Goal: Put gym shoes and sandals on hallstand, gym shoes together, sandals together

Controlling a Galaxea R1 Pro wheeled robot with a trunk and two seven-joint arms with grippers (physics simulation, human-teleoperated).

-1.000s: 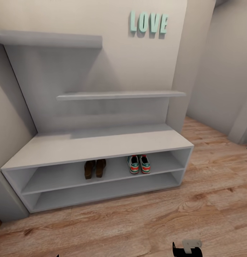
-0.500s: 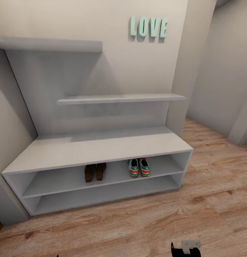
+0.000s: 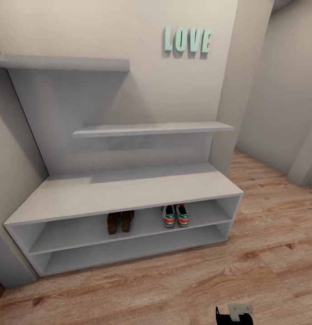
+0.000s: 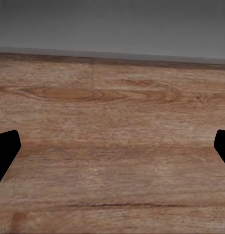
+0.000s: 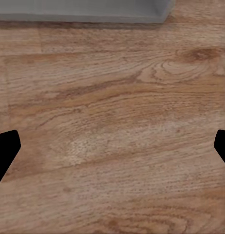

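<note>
Head view: sandals [image 3: 120,222] and sneakers [image 3: 175,215] paired on rack [image 3: 129,192], beyond my hands. Wrist views: left hand [image 4: 112,151] and right hand [image 5: 112,151] spread wide, empty, over floor [image 5: 117,122].

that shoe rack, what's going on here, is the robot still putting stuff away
Nothing is being handled right now. Both gym shoes sit side by side on the upper open shelf of the hallstand, and both sandals sit together to their left on the same shelf. The left end effector and right end effector are open, empty, over bare corridor floor.

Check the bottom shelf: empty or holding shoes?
Empty. The bottom shelf is bare; sandals and gym shoes sit on the shelf above.
</note>
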